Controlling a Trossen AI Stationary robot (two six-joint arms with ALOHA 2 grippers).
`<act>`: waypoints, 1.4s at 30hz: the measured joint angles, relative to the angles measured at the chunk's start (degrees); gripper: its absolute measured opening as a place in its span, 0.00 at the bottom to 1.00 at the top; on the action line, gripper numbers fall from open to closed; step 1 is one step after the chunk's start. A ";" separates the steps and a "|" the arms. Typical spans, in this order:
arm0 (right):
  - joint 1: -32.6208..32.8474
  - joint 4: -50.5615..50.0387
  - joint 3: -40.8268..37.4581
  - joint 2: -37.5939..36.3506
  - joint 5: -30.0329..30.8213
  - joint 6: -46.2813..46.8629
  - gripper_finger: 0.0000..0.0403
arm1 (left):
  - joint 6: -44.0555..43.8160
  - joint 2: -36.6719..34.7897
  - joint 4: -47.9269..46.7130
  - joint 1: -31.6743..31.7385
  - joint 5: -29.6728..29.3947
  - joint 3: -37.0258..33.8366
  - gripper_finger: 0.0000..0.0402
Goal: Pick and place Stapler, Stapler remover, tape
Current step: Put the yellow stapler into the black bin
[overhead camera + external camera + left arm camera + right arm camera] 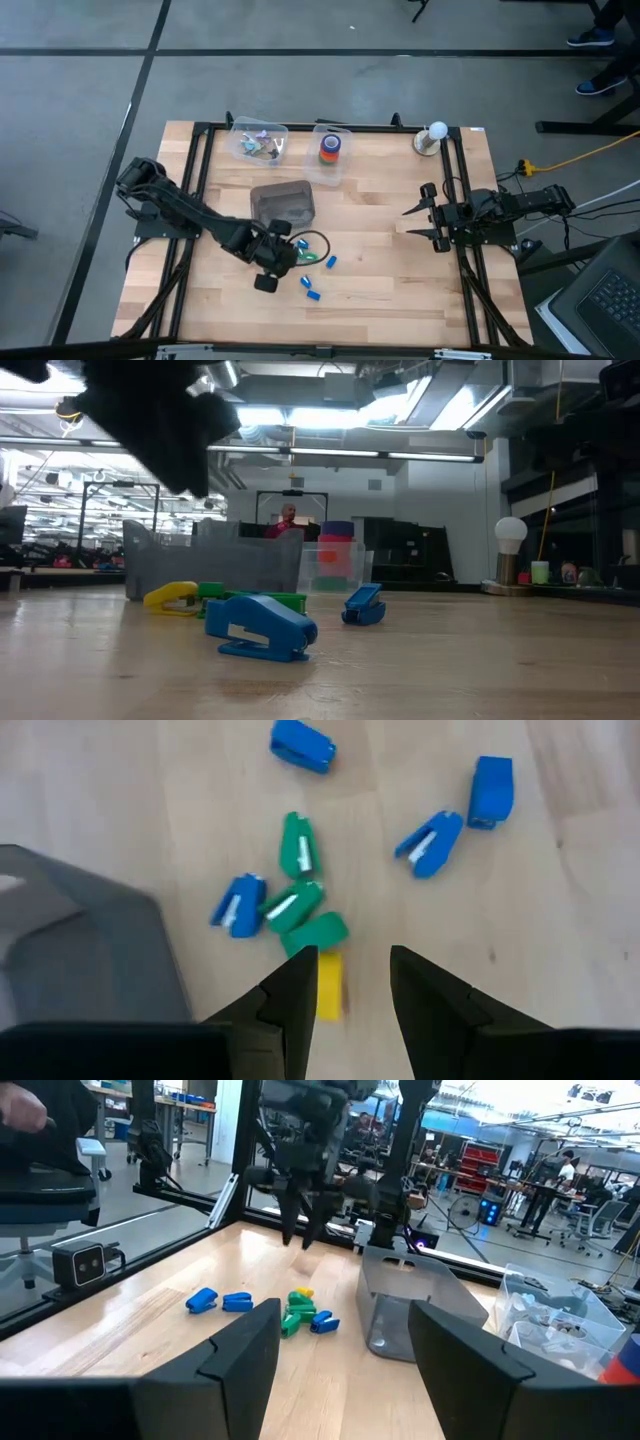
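Several small blue, green and yellow stapler-like pieces (298, 845) lie loose on the wooden table (400, 290), in front of a grey bin (283, 203). My left gripper (352, 985) hangs open above them with nothing between its fingers. A yellow piece (328, 985) lies on the table below, beside one finger. The tape (330, 148), a stack of coloured rolls, sits in a clear container at the table's far edge. My right gripper (418, 222) waits open at the right side, level and holding nothing.
A second clear container (258, 140) with small mixed items stands at the far edge, left of the tape. A white ball on a stand (435, 135) is at the far right corner. Bare wood lies between the pieces and the right arm.
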 joint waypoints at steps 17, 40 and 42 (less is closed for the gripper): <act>0.00 -0.01 0.00 0.00 0.00 0.00 0.56 | -1.52 0.04 10.98 2.81 1.89 -10.17 0.31; 0.01 0.00 -0.02 0.00 -0.02 0.00 0.56 | -0.73 2.28 21.49 4.15 2.81 -16.14 0.31; 0.00 -0.01 -0.02 0.00 -0.02 0.00 0.56 | -0.75 2.89 21.58 4.15 2.47 -16.14 0.31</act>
